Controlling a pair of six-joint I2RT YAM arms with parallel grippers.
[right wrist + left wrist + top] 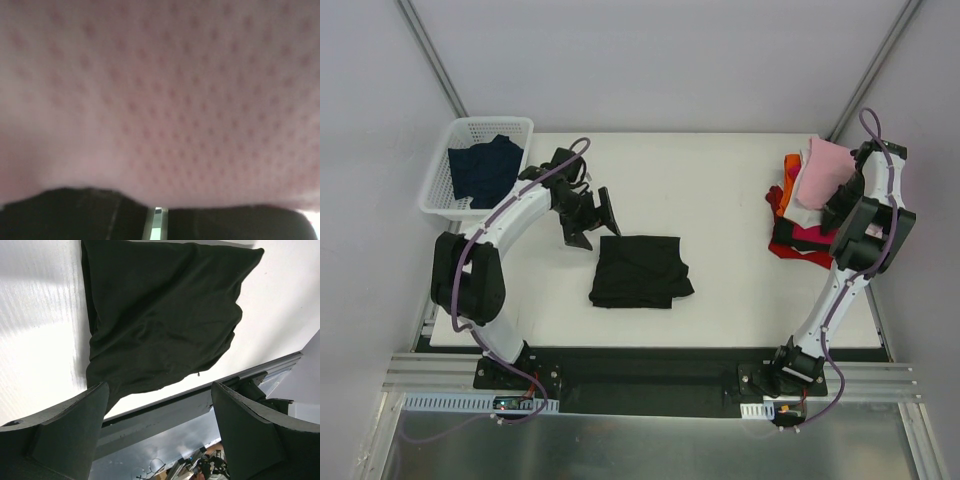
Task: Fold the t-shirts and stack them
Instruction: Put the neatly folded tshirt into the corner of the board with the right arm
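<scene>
A folded black t-shirt lies in the middle of the white table; the left wrist view shows it past the fingertips. My left gripper hovers just up and left of it, open and holding nothing. At the right edge stands a pile of t-shirts, with orange, white, magenta and red layers. A pink t-shirt sits on top. My right gripper is at its near side. Pink cloth fills the right wrist view over jaws with only a thin slit between them.
A white mesh basket stands at the back left corner with a dark navy t-shirt in it. The table's front edge and a metal rail lie just beyond the black shirt in the left wrist view.
</scene>
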